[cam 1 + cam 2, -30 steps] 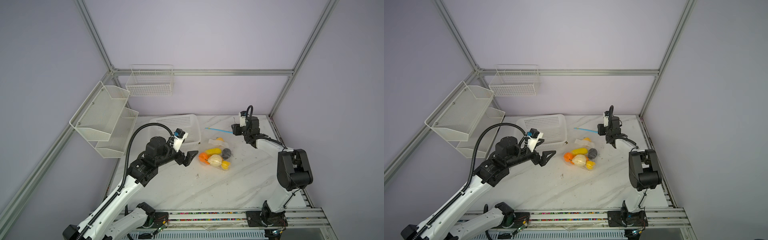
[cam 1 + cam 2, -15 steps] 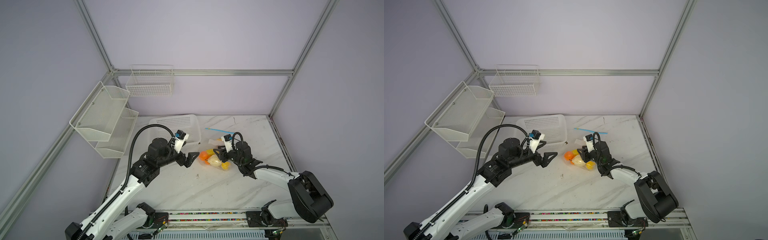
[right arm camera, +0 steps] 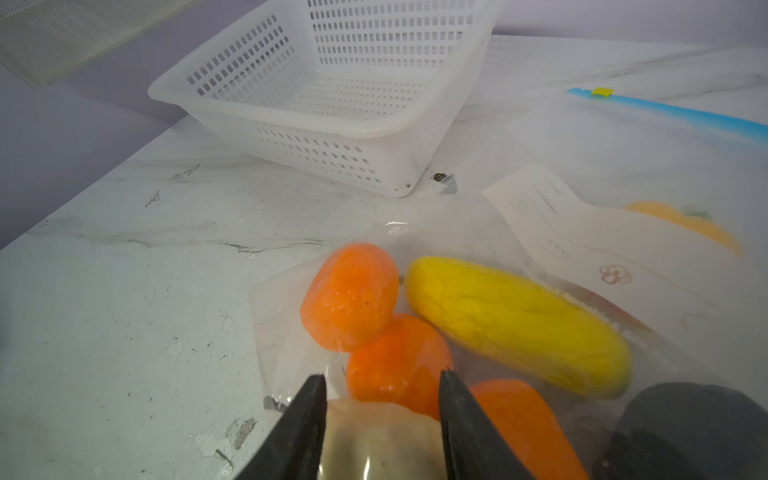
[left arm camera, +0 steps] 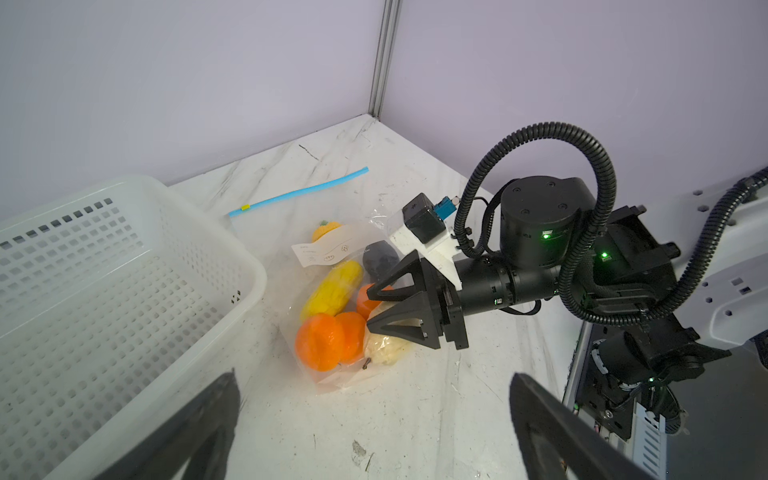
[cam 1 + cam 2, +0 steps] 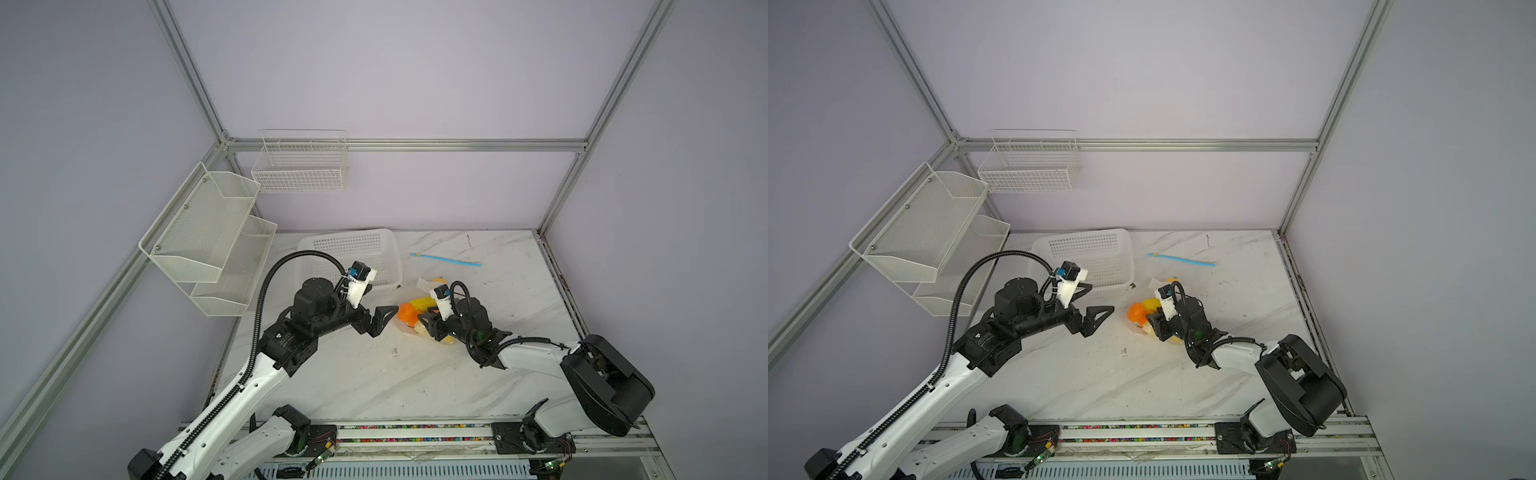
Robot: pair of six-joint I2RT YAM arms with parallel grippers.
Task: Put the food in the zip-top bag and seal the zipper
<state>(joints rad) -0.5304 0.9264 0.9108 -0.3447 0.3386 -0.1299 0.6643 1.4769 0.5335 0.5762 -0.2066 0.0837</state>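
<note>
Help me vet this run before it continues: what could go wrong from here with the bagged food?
1. The right gripper may or may not be pinching the cream-white piece through the zip-top bag; if it is, pulling could tear the film or drag the whole bag.
2. I cannot tell whether the zipper is sealed; if not, lifting could spill the food.
3. The open left gripper hovers close by; the grippers might collide.

Left arm (image 5: pixel 266 365) extends forward from its base, forearm raised, wrist roughly level. Left gripper (image 5: pixel 384 322) points to the robot's right, jaws fully apart, holding nothing. Right arm (image 5: pixel 536 353) lies low, elbow folded, forearm running to the robot's left. Right gripper (image 4: pixel 371 309) sits low, jaws partly apart; whether they clamp anything cannot be determined.
</note>
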